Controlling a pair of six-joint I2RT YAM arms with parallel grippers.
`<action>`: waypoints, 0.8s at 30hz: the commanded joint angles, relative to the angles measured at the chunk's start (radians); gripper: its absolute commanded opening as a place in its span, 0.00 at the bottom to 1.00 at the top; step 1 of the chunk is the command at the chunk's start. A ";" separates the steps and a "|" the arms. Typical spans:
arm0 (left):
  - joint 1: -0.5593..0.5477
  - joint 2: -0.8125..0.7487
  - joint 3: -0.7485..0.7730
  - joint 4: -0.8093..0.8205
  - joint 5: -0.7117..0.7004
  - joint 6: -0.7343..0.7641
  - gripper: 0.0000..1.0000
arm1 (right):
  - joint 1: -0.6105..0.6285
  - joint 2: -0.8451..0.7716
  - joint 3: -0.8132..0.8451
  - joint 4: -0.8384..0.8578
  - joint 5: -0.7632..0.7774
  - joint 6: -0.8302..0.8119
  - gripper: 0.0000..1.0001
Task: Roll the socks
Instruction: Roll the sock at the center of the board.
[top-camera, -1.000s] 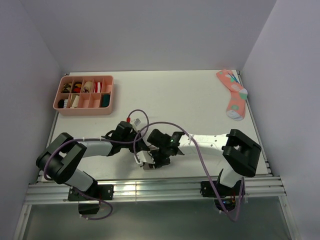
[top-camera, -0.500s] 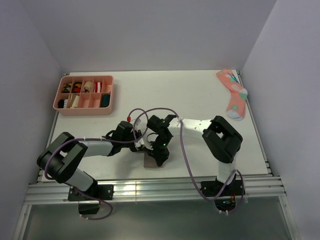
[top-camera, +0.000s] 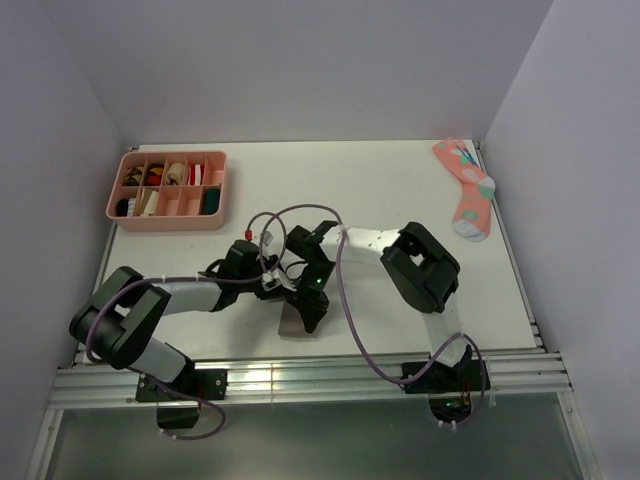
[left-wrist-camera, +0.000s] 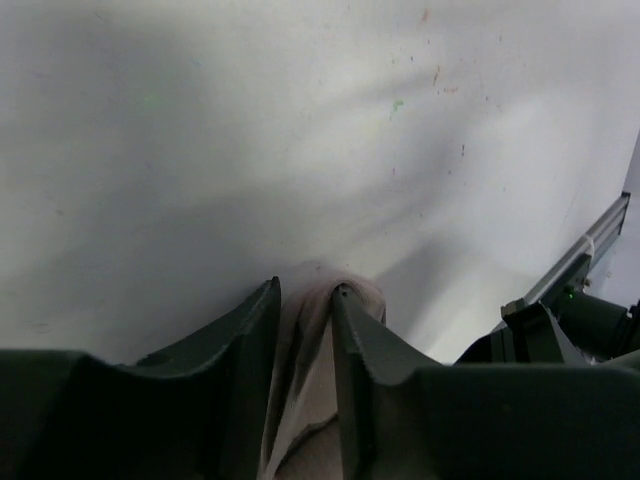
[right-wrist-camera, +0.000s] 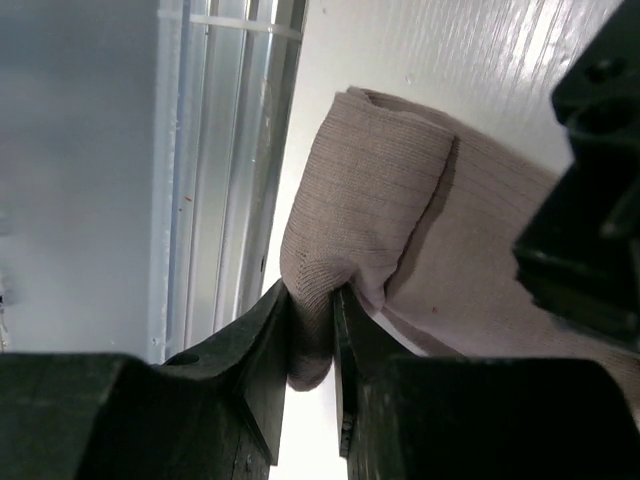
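Taupe-brown sock is found on the white desk close to its near edge, between the bases of the two arms. At the far left of the desk a pink compartmented tray is seen with small items in its compartments. A coral-pink sock with green and white spots is laid at the far right corner, well apart from the arms. An aluminium rail is seen just beside the taupe-brown sock in the right wrist view, where the fabric is shown folded over on itself into a thick doubled end. The left end effector is brought in from the left, and its jaws are opening to a slim gap in which a raised ridge of the fabric stands loosely. The right end effector is pointed toward the near edge, and its jaws are drawn nearly together, with a fold at the sock's edge gripped between the fingers.
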 joint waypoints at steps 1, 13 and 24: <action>-0.033 -0.054 -0.002 0.021 -0.076 0.068 0.38 | -0.012 0.099 0.027 -0.004 0.061 0.160 0.21; -0.029 -0.192 -0.103 -0.034 -0.260 0.008 0.45 | -0.034 0.164 0.070 0.004 0.100 0.231 0.20; -0.010 -0.377 -0.188 -0.240 -0.492 -0.135 0.46 | -0.034 0.156 0.059 0.021 0.114 0.246 0.20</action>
